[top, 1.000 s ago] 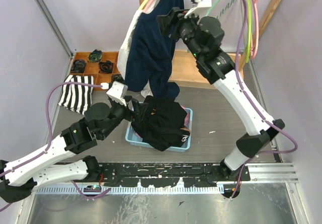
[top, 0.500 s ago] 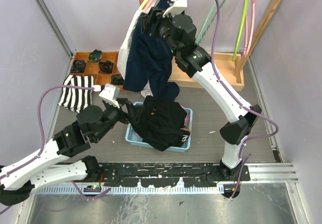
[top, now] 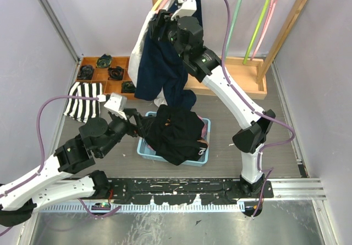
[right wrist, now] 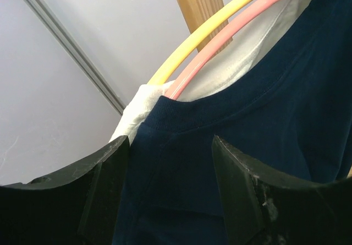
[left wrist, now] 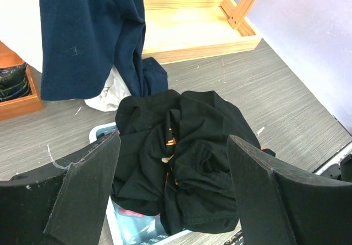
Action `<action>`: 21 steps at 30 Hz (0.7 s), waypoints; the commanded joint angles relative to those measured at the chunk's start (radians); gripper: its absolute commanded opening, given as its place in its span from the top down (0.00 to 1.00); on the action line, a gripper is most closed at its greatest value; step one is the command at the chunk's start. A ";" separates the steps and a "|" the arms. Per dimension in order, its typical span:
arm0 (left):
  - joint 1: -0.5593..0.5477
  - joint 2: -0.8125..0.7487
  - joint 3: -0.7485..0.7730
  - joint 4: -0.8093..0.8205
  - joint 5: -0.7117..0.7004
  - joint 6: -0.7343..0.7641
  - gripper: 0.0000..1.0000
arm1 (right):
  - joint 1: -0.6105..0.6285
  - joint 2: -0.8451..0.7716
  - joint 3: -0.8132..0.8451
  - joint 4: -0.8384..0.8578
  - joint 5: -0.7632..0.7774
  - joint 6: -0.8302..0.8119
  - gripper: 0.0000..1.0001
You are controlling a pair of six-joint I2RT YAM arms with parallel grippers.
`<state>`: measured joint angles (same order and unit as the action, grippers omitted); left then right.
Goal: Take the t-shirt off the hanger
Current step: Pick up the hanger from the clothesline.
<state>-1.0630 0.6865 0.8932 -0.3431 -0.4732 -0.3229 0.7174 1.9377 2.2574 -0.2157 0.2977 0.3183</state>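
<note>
A navy t-shirt (top: pixel 165 58) hangs on a pink hanger (right wrist: pixel 231 33) at the left end of the wooden rack. Behind it a white t-shirt (right wrist: pixel 231 71) hangs on a yellow hanger (right wrist: pixel 203 36). My right gripper (top: pixel 157 27) is up at the navy shirt's collar and left shoulder. In the right wrist view that gripper (right wrist: pixel 170 162) is open, with the navy shoulder fabric (right wrist: pixel 181 146) lying between its fingers, not pinched. My left gripper (top: pixel 140 125) is open and empty, raised beside the bin. In the left wrist view it (left wrist: pixel 173 162) faces a black clothes pile (left wrist: pixel 187 157).
The black pile fills a light blue bin (top: pixel 144 148) on the floor. The rack's wooden base (top: pixel 231 74) lies behind it, with green hangers (top: pixel 234 14) and pink hangers (top: pixel 269 8) at the right. A striped cloth (top: pixel 82 102) and a wooden tray of dark items (top: pixel 104 69) sit at the left.
My right arm shifted a little left at the navy shirt, toward its collar. My left gripper drew back slightly leftward from the bin, staying open.
</note>
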 commanded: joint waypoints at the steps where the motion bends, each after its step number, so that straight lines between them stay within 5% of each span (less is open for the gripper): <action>1: -0.002 -0.014 -0.021 0.001 -0.013 -0.004 0.14 | 0.007 -0.001 0.053 0.024 0.022 0.017 0.33; 13: -0.002 -0.020 -0.023 0.002 -0.018 0.007 0.14 | 0.010 0.070 0.169 -0.107 0.096 0.042 0.33; 21: -0.002 -0.018 -0.024 0.008 -0.014 0.007 0.14 | 0.011 -0.012 0.065 -0.140 0.178 0.054 0.34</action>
<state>-1.0630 0.6750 0.8795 -0.3504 -0.4747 -0.3218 0.7254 2.0064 2.3665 -0.3138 0.3992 0.3668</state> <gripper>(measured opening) 0.858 0.665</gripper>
